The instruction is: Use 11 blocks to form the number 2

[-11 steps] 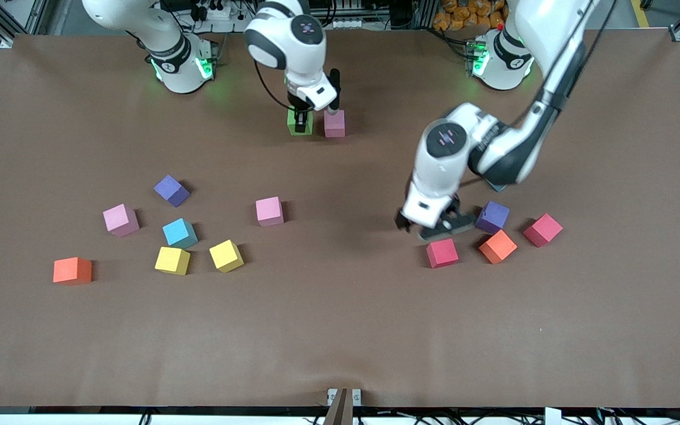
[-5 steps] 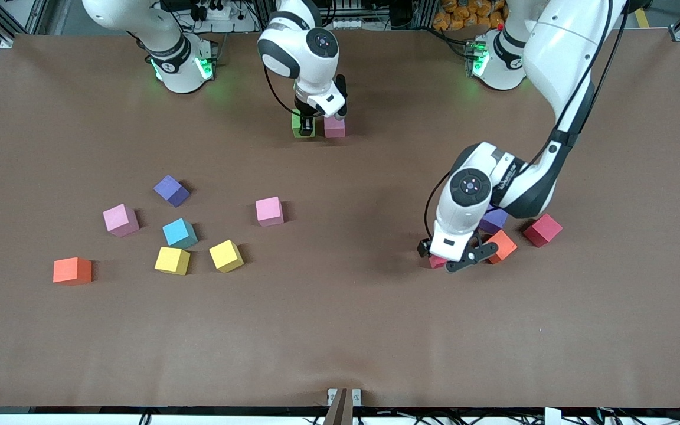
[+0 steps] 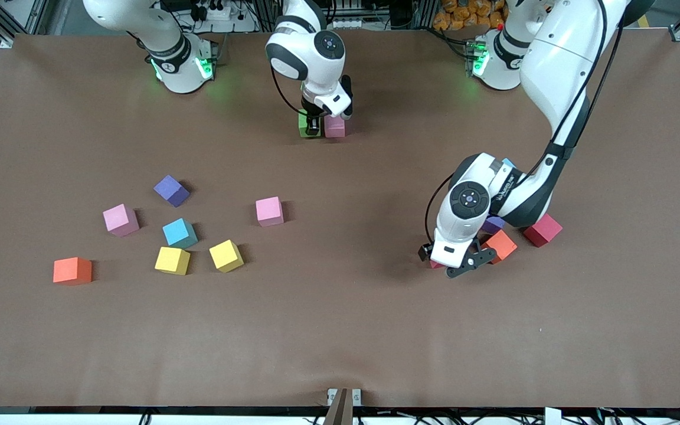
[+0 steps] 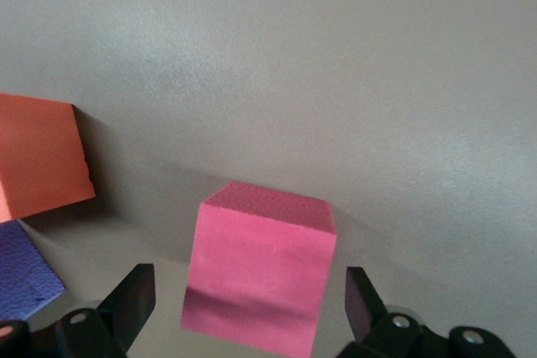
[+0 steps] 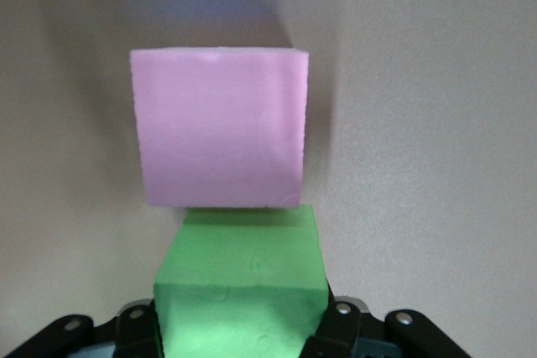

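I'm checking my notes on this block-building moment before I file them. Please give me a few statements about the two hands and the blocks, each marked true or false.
1. The right hand is shut on the green block. True.
2. The green block sits beside a pink block near the robots' bases. True.
3. The left hand is shut on an orange block. False: it is open, its fingers either side of the crimson block, and the nearby orange block lies untouched.
4. Both yellow blocks lie toward the left arm's end of the table. False: they lie toward the right arm's end.
5. A cyan block lies among the loose blocks beside the yellow ones. True.
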### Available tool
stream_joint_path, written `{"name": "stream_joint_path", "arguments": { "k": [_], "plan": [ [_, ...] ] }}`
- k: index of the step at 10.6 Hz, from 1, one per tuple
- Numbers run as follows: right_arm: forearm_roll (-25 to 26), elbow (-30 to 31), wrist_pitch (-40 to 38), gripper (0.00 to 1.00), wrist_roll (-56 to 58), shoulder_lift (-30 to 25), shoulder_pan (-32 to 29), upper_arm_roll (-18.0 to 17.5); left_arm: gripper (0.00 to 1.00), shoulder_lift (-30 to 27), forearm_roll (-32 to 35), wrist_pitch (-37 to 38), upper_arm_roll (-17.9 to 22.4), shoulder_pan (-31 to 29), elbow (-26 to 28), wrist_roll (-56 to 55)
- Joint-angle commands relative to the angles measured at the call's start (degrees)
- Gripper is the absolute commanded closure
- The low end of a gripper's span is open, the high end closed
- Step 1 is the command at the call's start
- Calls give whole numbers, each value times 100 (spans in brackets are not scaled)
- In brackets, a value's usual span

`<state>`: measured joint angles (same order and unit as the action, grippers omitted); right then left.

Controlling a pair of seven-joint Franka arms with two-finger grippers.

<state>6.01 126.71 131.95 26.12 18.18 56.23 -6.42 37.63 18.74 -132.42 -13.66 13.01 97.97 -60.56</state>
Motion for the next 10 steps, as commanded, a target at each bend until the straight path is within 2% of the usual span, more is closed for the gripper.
{"name": "stream_joint_path", "arguments": {
  "k": [1,2,3,5,6,8,10],
  "plan": [
    [129,-226,-20,100,-134,221,55,27,0,148,15,50,-14,-26,-137,53],
    [129,-235,-12,100,-134,247,64,27,0,183,24,50,-14,-26,-137,53],
    [137,-252,-20,100,-125,300,99,27,7,192,24,-3,-14,-26,-137,53],
    [129,-270,-20,100,-125,335,99,27,34,200,24,-12,3,-26,-137,71],
    [129,-270,-20,100,-125,344,99,27,40,201,33,-12,3,-26,-137,80],
    [129,-270,-20,100,-125,353,143,27,45,209,59,-12,-5,-18,-146,71],
    [129,-279,23,100,-134,414,160,27,45,183,59,-3,-6,61,-278,10]
  ]
}}
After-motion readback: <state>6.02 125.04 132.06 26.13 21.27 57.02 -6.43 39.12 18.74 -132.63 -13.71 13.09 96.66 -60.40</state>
